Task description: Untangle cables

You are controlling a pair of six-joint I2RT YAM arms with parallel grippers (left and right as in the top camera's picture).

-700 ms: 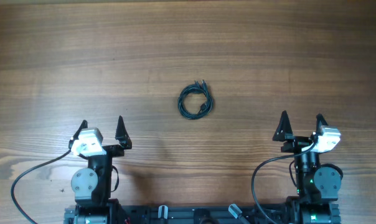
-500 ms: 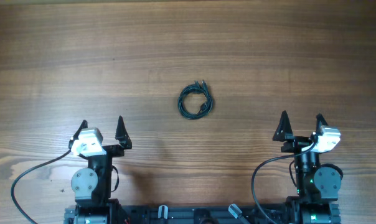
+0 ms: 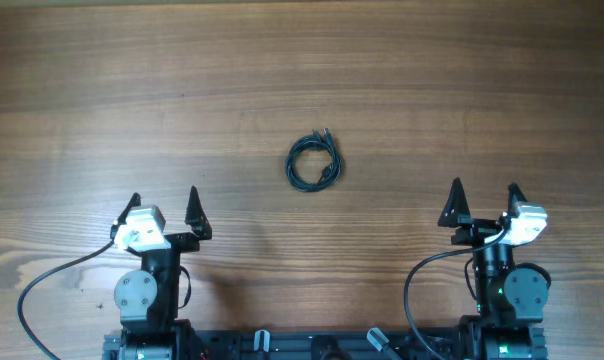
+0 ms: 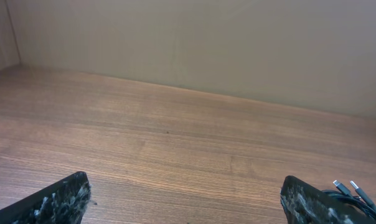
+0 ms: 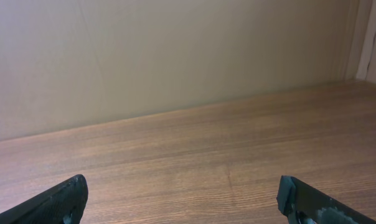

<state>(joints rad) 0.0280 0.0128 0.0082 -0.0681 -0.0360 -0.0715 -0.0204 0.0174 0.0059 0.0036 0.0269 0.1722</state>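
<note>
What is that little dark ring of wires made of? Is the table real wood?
The small coil of thin dark cables looks plastic-coated: it bends in smooth, springy loops. Its tiny plug ends look silvery, probably metal. The brown table shows streaky grain with a matte finish; real wood or printed laminate, I cannot tell.

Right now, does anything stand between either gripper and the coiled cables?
Nothing visible does. Only bare table lies between the cables and the left gripper, and the same for the right gripper. Both stand open, touching nothing.
</note>
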